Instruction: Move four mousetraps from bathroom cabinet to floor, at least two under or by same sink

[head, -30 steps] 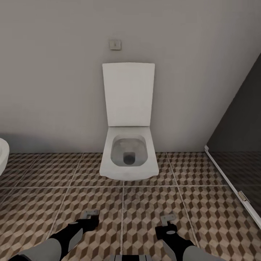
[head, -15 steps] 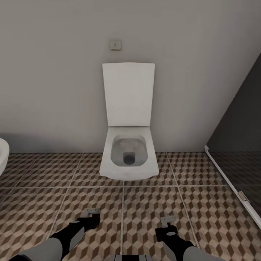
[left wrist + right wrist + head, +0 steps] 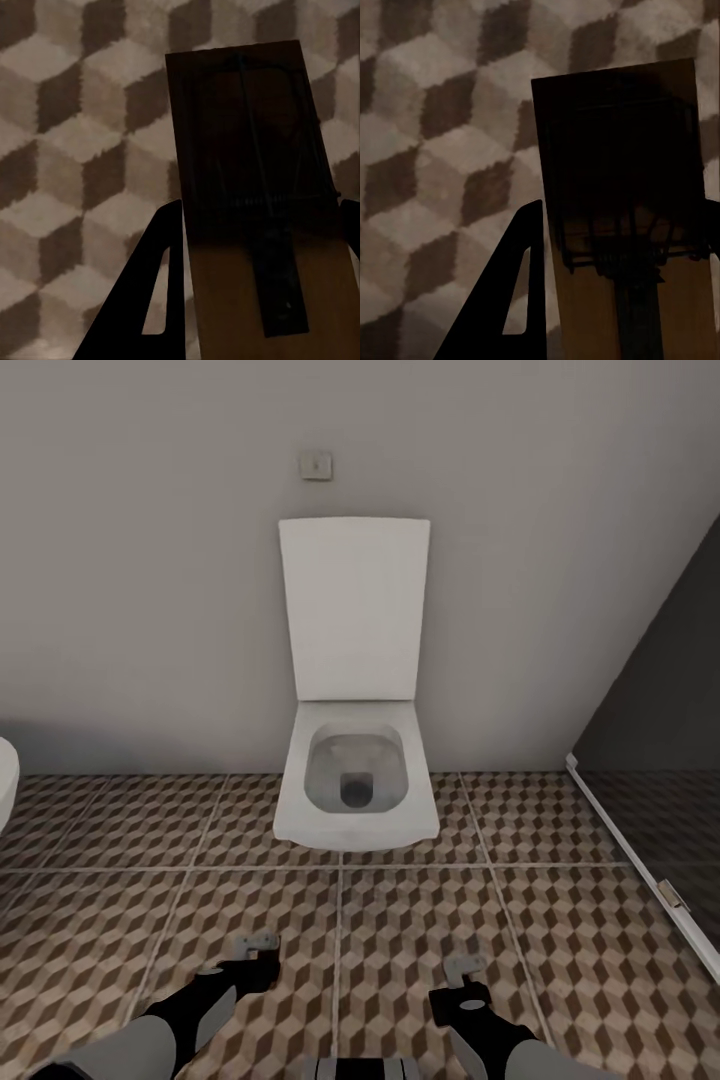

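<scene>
I am over the bathroom floor (image 3: 120,920), tiled in a brown and cream cube pattern. My left gripper (image 3: 252,952) is shut on a mousetrap (image 3: 247,180), a tan board with dark wire that sticks out past the fingers (image 3: 154,300) above the tiles. My right gripper (image 3: 463,972) is shut on another mousetrap (image 3: 619,172), held the same way between its fingers (image 3: 514,300). In the head view the small grey tabs at the gripper tips are parts of the grippers. The cabinet is out of view.
A white toilet (image 3: 352,780) with its lid up stands against the wall straight ahead. A dark glass shower wall (image 3: 660,740) and its pale threshold (image 3: 640,870) run along the right. A white rounded fixture edge (image 3: 5,785) shows at far left.
The whole view has shifted slightly, with the toilet a little larger and higher, so the camera moved. The left gripper stayed in about the same place. Both grippers still hold their traps.
</scene>
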Robot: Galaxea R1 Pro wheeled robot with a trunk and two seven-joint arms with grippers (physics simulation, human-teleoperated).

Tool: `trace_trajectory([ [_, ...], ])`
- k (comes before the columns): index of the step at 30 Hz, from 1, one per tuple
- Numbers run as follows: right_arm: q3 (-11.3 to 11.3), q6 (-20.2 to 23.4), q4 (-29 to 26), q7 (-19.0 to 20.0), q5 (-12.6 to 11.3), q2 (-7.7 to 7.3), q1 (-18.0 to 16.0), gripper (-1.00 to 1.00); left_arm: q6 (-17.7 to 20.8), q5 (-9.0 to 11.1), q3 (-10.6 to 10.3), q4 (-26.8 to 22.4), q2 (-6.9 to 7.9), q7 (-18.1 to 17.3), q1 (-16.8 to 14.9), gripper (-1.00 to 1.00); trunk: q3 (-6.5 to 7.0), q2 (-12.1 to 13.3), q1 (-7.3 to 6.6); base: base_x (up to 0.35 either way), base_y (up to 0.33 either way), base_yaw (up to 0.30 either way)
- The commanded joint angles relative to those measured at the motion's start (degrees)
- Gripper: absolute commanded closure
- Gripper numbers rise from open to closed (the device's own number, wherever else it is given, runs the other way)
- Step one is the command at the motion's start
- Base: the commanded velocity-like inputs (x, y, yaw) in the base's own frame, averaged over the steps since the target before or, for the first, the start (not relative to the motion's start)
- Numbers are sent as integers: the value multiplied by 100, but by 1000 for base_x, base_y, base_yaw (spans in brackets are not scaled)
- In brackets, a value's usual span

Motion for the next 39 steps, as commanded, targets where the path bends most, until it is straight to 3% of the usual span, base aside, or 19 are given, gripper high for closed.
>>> trace_trajectory([
  [1,7,-7,6,-17,31,1,-3,100,31,37,-40,-15,3,31,0,100,-27,-3,1,0,0,0],
  [12,7,7,6,-13,45,-2,-3,100,23,47,-40,-14,9,25,0,100,-49,-5,4,0,0,0],
  [30,24,55,6,14,66,1,-3,100,41,29,-40,2,8,29,0,100,-448,-29,50,0,0,0],
  [39,28,61,6,11,68,3,-3,100,40,37,-41,2,8,28,0,100,-448,-29,50,0,0,0],
])
